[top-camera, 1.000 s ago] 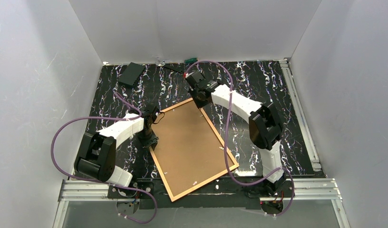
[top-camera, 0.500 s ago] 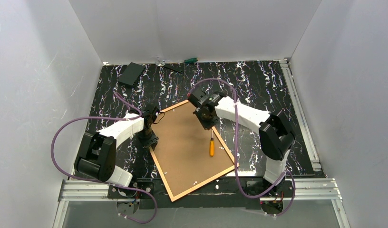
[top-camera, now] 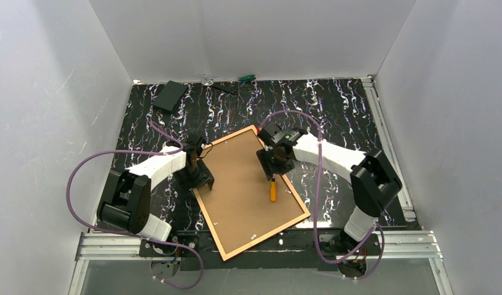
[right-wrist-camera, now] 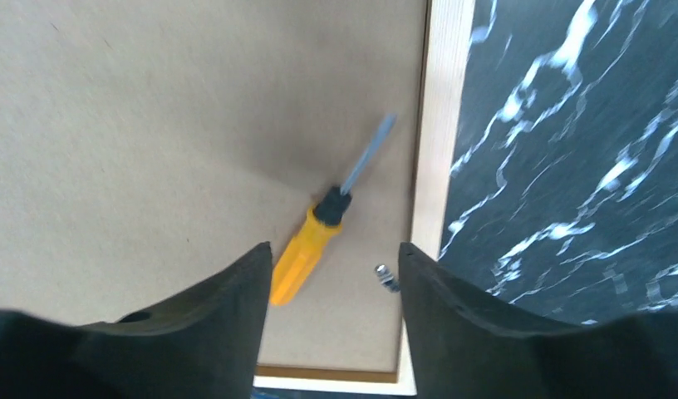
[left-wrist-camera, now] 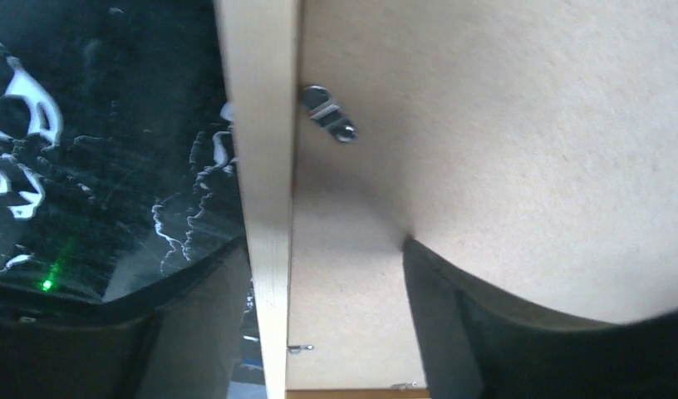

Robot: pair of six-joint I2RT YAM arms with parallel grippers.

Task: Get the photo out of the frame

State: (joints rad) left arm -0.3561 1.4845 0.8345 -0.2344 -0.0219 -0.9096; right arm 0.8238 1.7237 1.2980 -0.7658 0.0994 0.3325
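The frame (top-camera: 264,237) lies face down and skewed on the black marbled table. The photo (top-camera: 239,184) sits inside it, showing only its brown board back. My left gripper (top-camera: 202,176) is open at the frame's left side. In the left wrist view its jaws (left-wrist-camera: 323,245) straddle the pale rail (left-wrist-camera: 261,191), one finger on the table side and one finger (left-wrist-camera: 485,332) over the board. My right gripper (top-camera: 272,169) hovers open over the board near the right rail (right-wrist-camera: 442,150). A yellow-handled screwdriver (right-wrist-camera: 307,249) lies loose on the board, just ahead of its jaws (right-wrist-camera: 334,258).
Small metal clips (left-wrist-camera: 327,112) (right-wrist-camera: 387,277) sit on the board along the rails. At the back left is a black box (top-camera: 170,95), and a green-handled tool (top-camera: 247,77) lies by the back wall. Aluminium rails (top-camera: 390,153) run along the right and near edges.
The right arm came from the frame's far corner toward its right rail; the screwdriver now lies on the board and its jaws have opened. The left jaws opened over the left rail.
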